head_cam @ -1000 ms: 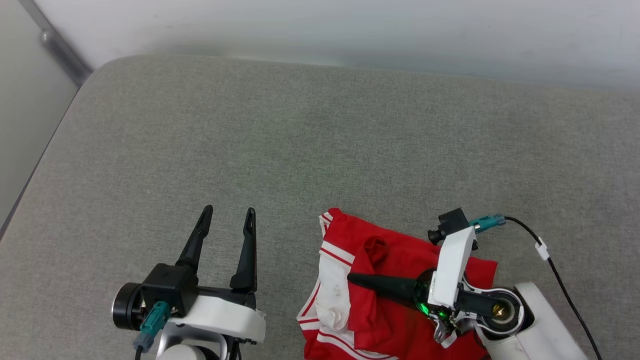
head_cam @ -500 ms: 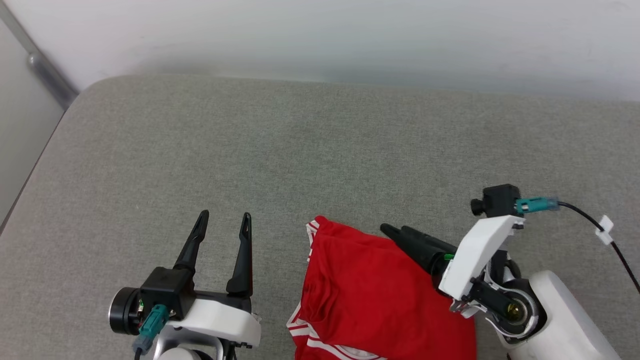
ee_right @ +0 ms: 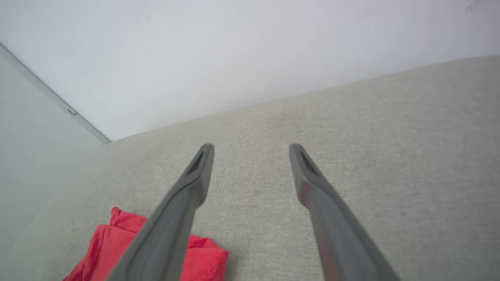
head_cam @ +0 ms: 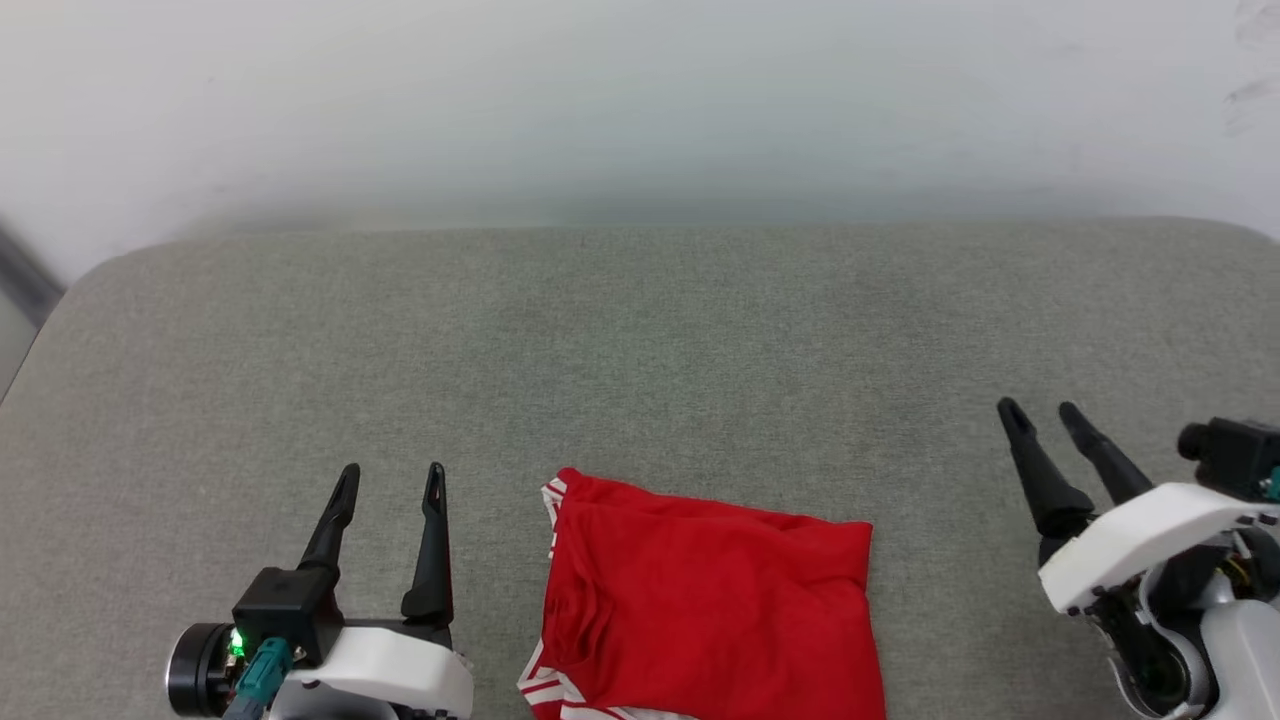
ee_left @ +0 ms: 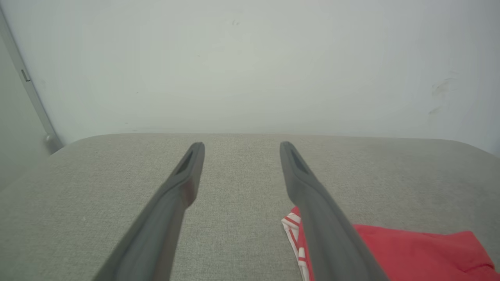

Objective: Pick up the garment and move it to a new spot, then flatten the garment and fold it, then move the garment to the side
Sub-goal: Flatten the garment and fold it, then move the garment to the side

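The garment (head_cam: 710,610) lies folded into a red rectangle near the front edge of the grey cushion, with red-and-white stripe trim at its left edge; its lower part is cut off by the head view's bottom. My left gripper (head_cam: 392,478) stands open to the garment's left, apart from it. My right gripper (head_cam: 1040,412) stands open well to the garment's right, nothing between its fingers. In the left wrist view the garment (ee_left: 414,253) sits at the lower right, past my left gripper (ee_left: 241,145). A red corner of the garment (ee_right: 117,242) lies at the lower left behind my right gripper (ee_right: 252,147).
The grey fabric cushion (head_cam: 640,340) stretches wide behind and beside the garment. A pale wall (head_cam: 640,100) rises behind its far edge. The cushion's rounded left corner (head_cam: 90,280) borders a dark strip.
My right gripper has let go of the garment, opened and swung away to the right. The garment now lies flat and folded. The head camera has shifted, so the whole scene sits lower and further left.
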Motion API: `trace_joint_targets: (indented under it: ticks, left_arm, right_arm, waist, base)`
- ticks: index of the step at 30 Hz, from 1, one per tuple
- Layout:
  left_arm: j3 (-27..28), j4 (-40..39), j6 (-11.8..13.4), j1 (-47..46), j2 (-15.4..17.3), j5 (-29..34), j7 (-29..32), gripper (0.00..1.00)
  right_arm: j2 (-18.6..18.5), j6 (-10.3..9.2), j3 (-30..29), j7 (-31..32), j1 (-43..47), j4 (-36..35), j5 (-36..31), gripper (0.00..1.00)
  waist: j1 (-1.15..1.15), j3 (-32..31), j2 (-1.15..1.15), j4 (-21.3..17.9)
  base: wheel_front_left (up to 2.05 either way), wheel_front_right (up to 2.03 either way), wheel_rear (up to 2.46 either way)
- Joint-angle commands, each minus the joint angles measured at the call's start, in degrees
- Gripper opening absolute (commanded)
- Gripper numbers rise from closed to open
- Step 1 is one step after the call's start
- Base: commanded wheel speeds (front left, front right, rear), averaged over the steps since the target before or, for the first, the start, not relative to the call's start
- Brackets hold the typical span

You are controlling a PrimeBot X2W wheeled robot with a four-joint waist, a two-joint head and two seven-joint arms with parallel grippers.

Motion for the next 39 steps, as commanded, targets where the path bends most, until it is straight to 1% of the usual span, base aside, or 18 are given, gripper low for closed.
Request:
trace_joint_targets:
  ticks: [1, 5, 8, 9, 12, 16, 20, 27, 33, 39]
  left_arm:
    - [0.4, -0.3, 0.4, 1.0, 0.5, -0.3, 0.1, 1.0]
    - [1.1, -0.6, 1.1, 2.4, 1.0, -0.6, 0.2, 1.0]
    - [1.4, -0.7, 1.2, 3.1, 1.5, -0.8, 0.2, 1.0]
    - [1.5, -0.5, 1.2, 3.4, 1.7, -0.8, 0.2, 1.0]
    - [1.6, -0.2, 0.9, 3.9, 1.9, -0.9, 0.1, 1.0]
    - [1.5, 0.2, 0.8, 4.5, 2.0, -0.9, 0.0, 1.0]
    - [1.2, 0.9, 0.7, 5.7, 1.7, -1.1, -0.1, 1.0]
    - [1.2, 1.9, 0.2, 6.4, 1.3, -0.9, -0.3, 1.0]
    - [1.3, 2.8, -0.4, 5.5, 0.9, -0.5, -0.4, 1.0]
    - [1.6, 3.2, -0.9, 5.0, 0.4, -0.2, -0.4, 1.0]
  right_arm:
    - [-0.1, 0.0, -1.4, -0.8, 1.6, -1.5, -2.5, 1.0]
    - [1.0, 0.0, -5.6, -1.6, 6.0, -6.7, -8.9, 1.0]
    - [2.0, 0.0, -7.2, -2.6, 9.0, -11.1, -14.2, 1.0]
    - [2.2, 0.0, -7.6, -3.0, 10.0, -12.6, -16.4, 1.0]
    - [3.3, 0.0, -8.4, -4.0, 12.5, -15.7, -20.2, 1.0]
    - [4.9, 0.0, -8.2, -4.4, 15.3, -18.6, -23.4, 1.0]
    - [6.7, 0.0, -7.8, -4.0, 17.8, -21.0, -24.9, 1.0]
    - [8.2, 0.0, -6.7, -2.5, 20.6, -23.8, -25.5, 1.0]
    - [8.8, 0.0, -6.0, -1.1, 21.6, -25.0, -25.2, 1.0]
    - [9.1, 0.0, -6.5, -0.4, 21.9, -25.7, -25.1, 1.0]
  waist:
    - [0.0, -1.1, 0.0, -1.1]
    - [0.0, -2.5, 0.0, -2.1]
    - [0.0, -3.2, 0.0, -2.6]
    - [0.0, -3.4, 0.0, -2.7]
    - [0.0, -3.9, 0.0, -2.8]
    - [0.0, -4.4, 0.0, -2.8]
    - [0.0, -5.1, 0.0, -2.8]
    - [0.0, -5.7, 0.0, -2.3]
    - [0.0, -5.8, 0.0, -2.2]
    - [0.0, -5.8, 0.0, -2.0]
  base:
    - [0.0, 0.0, 0.0]
    - [0.0, 0.0, 0.0]
    - [0.0, 0.0, 0.0]
    - [0.0, 0.0, 0.0]
    - [0.0, 0.0, 0.0]
    - [0.0, 0.0, 0.0]
    - [0.0, 0.0, 0.0]
    - [0.0, 0.0, 0.0]
    - [0.0, 0.0, 0.0]
    - [0.0, 0.0, 0.0]
